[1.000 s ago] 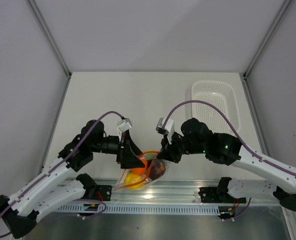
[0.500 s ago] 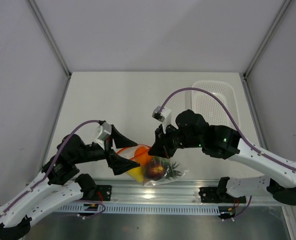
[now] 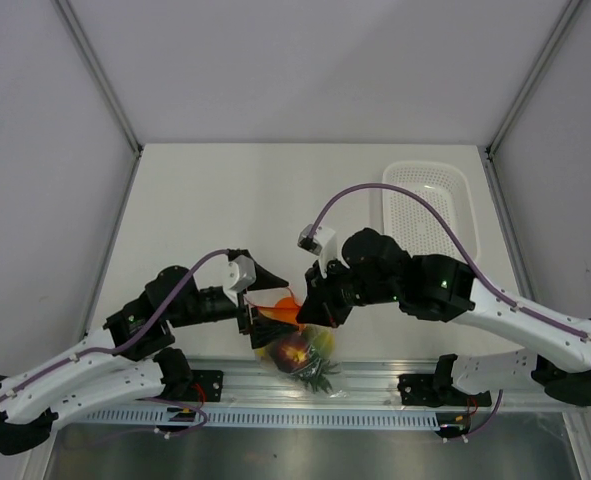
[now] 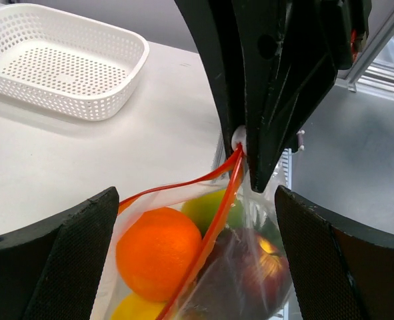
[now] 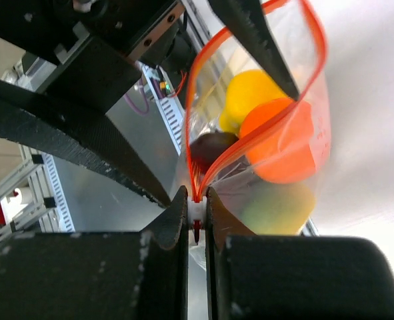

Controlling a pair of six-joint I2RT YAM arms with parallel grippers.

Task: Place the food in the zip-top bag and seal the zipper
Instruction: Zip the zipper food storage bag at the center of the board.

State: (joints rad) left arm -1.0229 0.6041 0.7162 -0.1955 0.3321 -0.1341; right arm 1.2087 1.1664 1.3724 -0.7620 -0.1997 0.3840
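The clear zip-top bag (image 3: 297,352) hangs between my two grippers near the table's front edge. Inside it are the orange (image 4: 158,252), the yellow-green fruit (image 4: 210,208), the dark red-purple fruit (image 4: 250,263), a yellow fruit (image 5: 251,95) and the pineapple's leaves (image 3: 320,376). My right gripper (image 3: 313,308) is shut on the white slider of the red-orange zipper (image 5: 197,215). The zipper strips (image 4: 220,200) part away from the slider, so the mouth stands open. My left gripper (image 3: 260,318) is open, with its fingers (image 4: 50,257) on either side of the bag's mouth.
An empty white perforated basket (image 3: 430,205) stands at the back right and also shows in the left wrist view (image 4: 57,67). A metal rail (image 3: 375,385) runs along the table's front edge just below the bag.
The left gripper swung back to the right, up to the bag's mouth. The bag went from lying out to the right to hanging straight down. The right gripper shifted slightly left and kept hold of the slider.
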